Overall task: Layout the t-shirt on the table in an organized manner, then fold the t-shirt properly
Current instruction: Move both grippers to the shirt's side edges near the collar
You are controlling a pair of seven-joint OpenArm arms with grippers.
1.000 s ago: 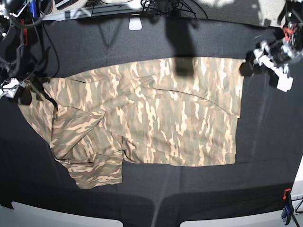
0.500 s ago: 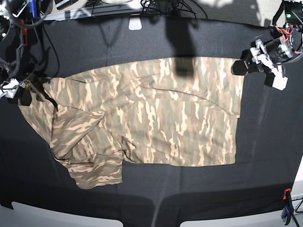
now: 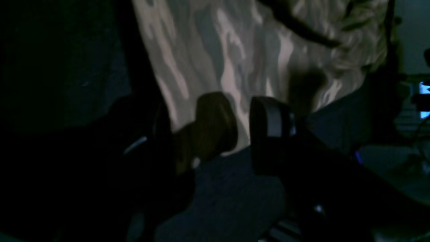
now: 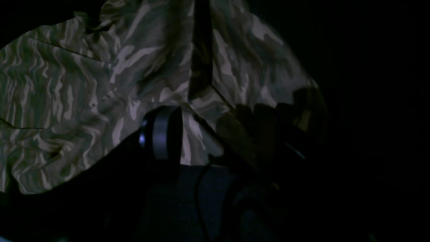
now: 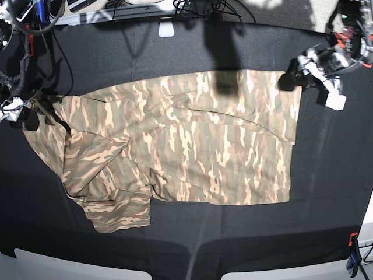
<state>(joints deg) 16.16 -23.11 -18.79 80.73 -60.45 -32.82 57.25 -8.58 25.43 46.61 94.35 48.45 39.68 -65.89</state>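
Observation:
The camouflage t-shirt (image 5: 192, 140) lies spread sideways on the black table (image 5: 175, 245), with a sleeve folded over at its lower left. My left gripper (image 5: 287, 80) hovers at the shirt's upper right corner. In the left wrist view the left gripper (image 3: 243, 129) is open, fingers apart over the shirt's (image 3: 235, 50) edge, nothing between them. My right gripper (image 5: 30, 119) sits at the shirt's far left edge. In the right wrist view the right gripper (image 4: 201, 134) is open, its fingers straddling the edge of the fabric (image 4: 67, 101).
A small white object (image 5: 166, 29) and tangled cables (image 5: 198, 7) lie along the table's back edge. A red and blue clamp (image 5: 352, 251) grips the cloth at the lower right. Black cloth surrounds the shirt on all sides.
My left gripper has moved left, from beyond the shirt's right side to its upper right corner. The right arm and the shirt have not moved.

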